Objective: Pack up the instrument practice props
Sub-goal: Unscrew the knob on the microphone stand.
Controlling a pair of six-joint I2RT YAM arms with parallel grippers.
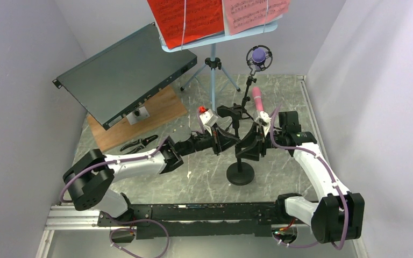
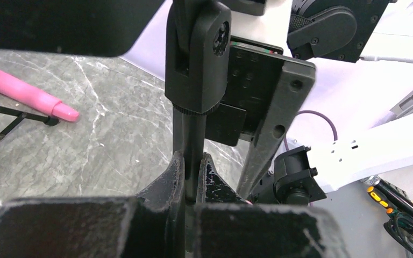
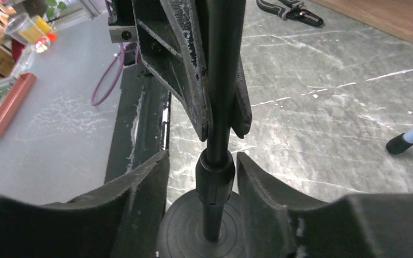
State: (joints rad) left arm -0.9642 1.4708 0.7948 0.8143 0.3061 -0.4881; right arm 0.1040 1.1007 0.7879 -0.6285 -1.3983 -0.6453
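Near the middle of the worktop [image 1: 204,180]: black mic stand [image 1: 240,173], upright on its round base. Clamped high on its pole: left tool [image 2: 192,174], fingers tight against the rod. Lower down, around the collar partway up the pole: right tool [image 3: 215,180], jaws apart, 1 finger on each side. Just behind, flat on the stone: pink microphone [image 1: 258,99]. Higher up, in a black cradle: purple microphone [image 1: 258,56]. At the back: light-blue music rack [image 1: 213,75] on tripod legs, carrying red page [image 1: 185,19] and pink page [image 1: 255,13].
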